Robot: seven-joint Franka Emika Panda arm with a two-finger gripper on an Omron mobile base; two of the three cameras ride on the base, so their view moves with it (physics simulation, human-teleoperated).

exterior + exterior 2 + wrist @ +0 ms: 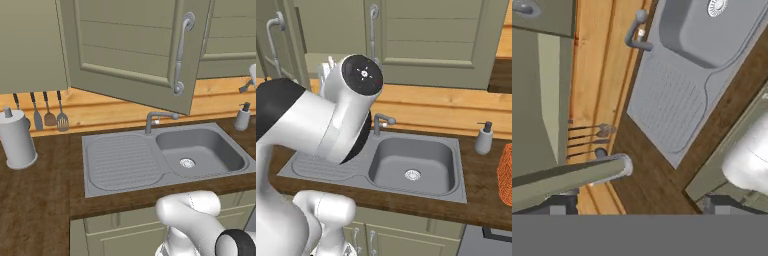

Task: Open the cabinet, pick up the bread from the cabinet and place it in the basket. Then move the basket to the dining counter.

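The cabinet (135, 50) hangs over the sink with its left door swung out toward me, its curved bar handle (181, 55) at the free edge. The right door (431, 35) is closed. In the hand view my gripper (640, 206) is open, its fingertips (559, 205) far apart with nothing between them. It looks down past the open door (542, 95) at the worktop. The bread is hidden. A strip of the orange wicker basket (504, 175) shows at the right edge of the worktop. The dining counter is out of view.
A steel sink (200, 150) with drainboard and faucet (157, 120) sits in the dark wood worktop. A paper towel holder (17, 140) stands at the left below hanging utensils (49, 112). A soap dispenser (484, 139) stands right of the sink. My arm's elbow (351, 100) blocks the left of the right base view.
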